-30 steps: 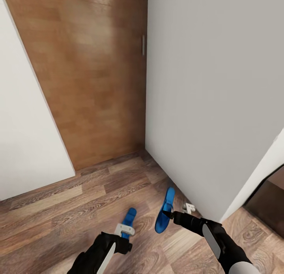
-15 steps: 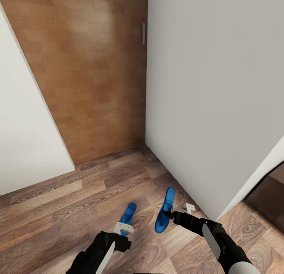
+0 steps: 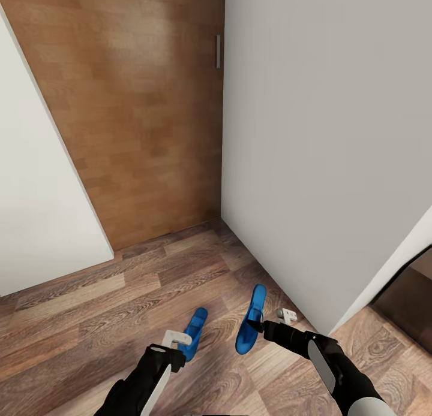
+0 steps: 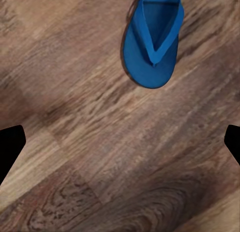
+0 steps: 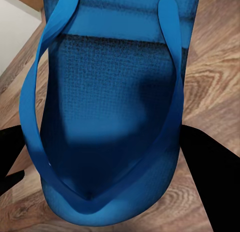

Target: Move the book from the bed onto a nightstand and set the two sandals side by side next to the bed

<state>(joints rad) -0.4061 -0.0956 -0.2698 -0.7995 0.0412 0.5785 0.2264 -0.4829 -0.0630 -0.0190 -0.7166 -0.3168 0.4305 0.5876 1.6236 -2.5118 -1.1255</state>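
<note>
At the left, a white wall (image 3: 42,212) and a brown wooden door (image 3: 144,116) stand well ahead of both arms, with the wood-plank floor (image 3: 90,308) running from them toward the robot. The left gripper (image 3: 175,339) hangs above the floor with its jaws spread wide and nothing between them; in the left wrist view the two dark fingertips (image 4: 10,147) sit at opposite edges with bare planks between. The left sandal (image 3: 194,331) lies flat on the floor just ahead of that gripper, strap side up, apart from the fingers; the left wrist view shows it (image 4: 152,39) beyond the fingertips, not between them. To the right of it, the right gripper (image 3: 258,326) holds the other sandal (image 3: 250,319), the jaws wide apart across its width; this sandal is tilted, its far end pointing away from the gripper. In the right wrist view its blue sole and toe straps (image 5: 107,111) lie right before the camera between the dark fingers (image 5: 207,172). Further right a large pale panel (image 3: 324,134) rises close beside the right arm. The step in hand looks to be the gathering of the sandals: one is secured, one is free. The next move probably calls for the left gripper to advance and descend over the lying sandal, bracketing its near end before closing.
</note>
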